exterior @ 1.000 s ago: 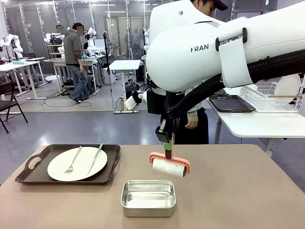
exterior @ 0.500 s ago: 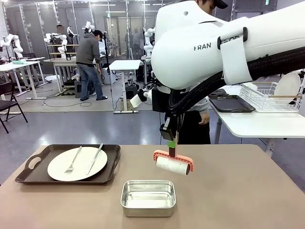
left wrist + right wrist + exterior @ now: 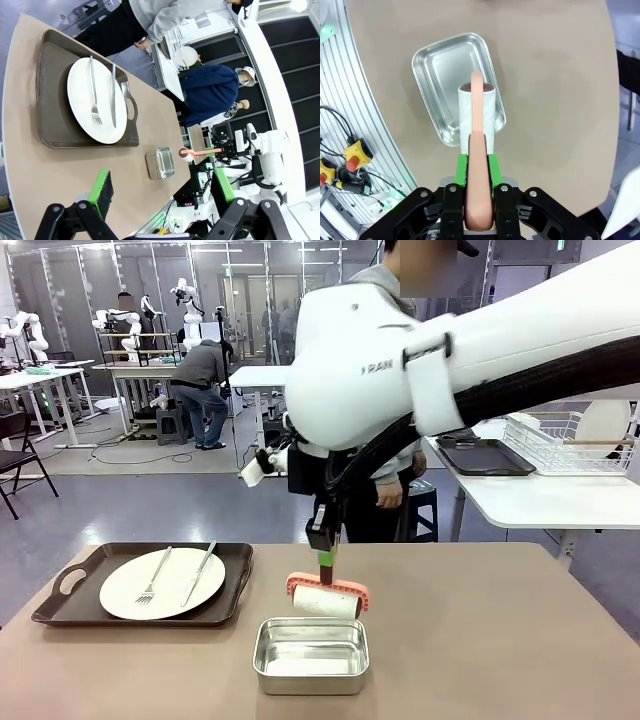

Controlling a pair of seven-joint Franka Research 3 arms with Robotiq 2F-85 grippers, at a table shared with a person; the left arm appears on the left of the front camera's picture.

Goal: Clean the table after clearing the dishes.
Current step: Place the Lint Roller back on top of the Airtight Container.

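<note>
**Roller over the pan, one set of dishes on the counter**

Left gripper [image 3: 161,189], seen from its own wrist: jaws spread wide, nothing between the green pads [image 3: 103,190], well above the counter [image 3: 500,640].

On the counter's left part: a dark brown tray [image 3: 50,608] with handles, carrying a white plate [image 3: 125,595]. On the plate, a fork [image 3: 153,580] and a knife [image 3: 200,573] side by side, fork to the left.

Near the middle, by the near edge and apart from the tray: a small square steel pan [image 3: 311,654]. Just over the pan's far rim: a lint roller [image 3: 327,600] with an orange frame and a white roll lying level. Not touching the rim.

Right gripper [image 3: 477,167]: clamped tight on the roller's orange handle and pointing down, its arm [image 3: 480,350] reaching in from the right across the middle.

Behind the counter: a person [image 3: 395,490] standing, largely hidden by the arm.

Far right, on a white side counter [image 3: 540,500]: a second tray [image 3: 485,457], dark, and a wire rack [image 3: 560,445] with a second plate [image 3: 605,420] upright in it.
</note>
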